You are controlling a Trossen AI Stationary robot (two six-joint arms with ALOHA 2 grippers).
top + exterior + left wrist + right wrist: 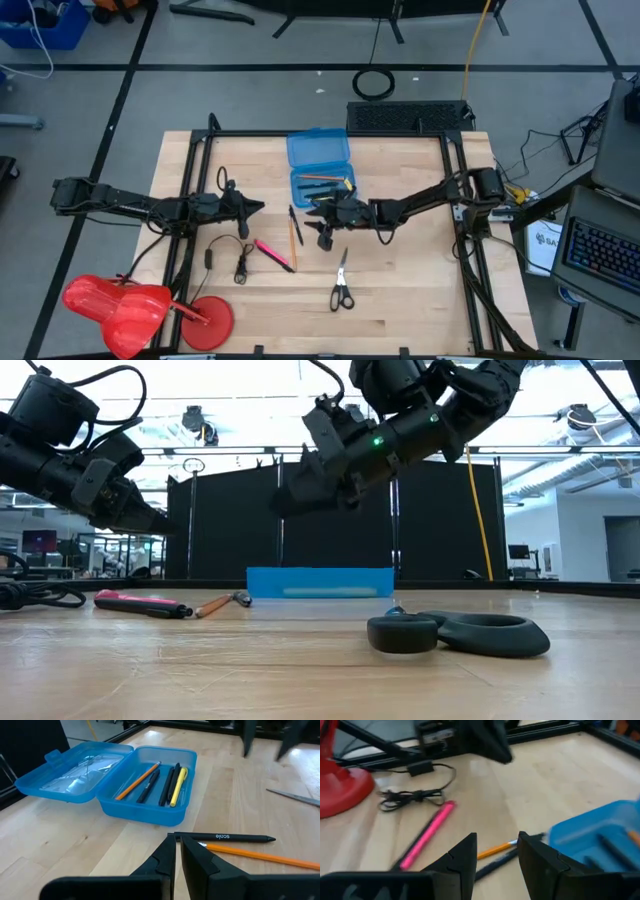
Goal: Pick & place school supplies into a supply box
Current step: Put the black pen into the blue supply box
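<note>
The blue supply box lies open on the table's far middle, lid flat beside its tray. In the tray lie an orange pencil, black pens and a yellow pen. A black pen and an orange pencil lie side by side on the table near the box. A pink pen and scissors lie nearer the front. My right gripper hovers open above the table beside the tray's near side, holding nothing. My left gripper waits shut at the left.
A black cable with a plug lies left of the pink pen. A red stand sits at the near left corner. A black frame runs along the table's edges. Bare wood lies between the scissors and the right rail.
</note>
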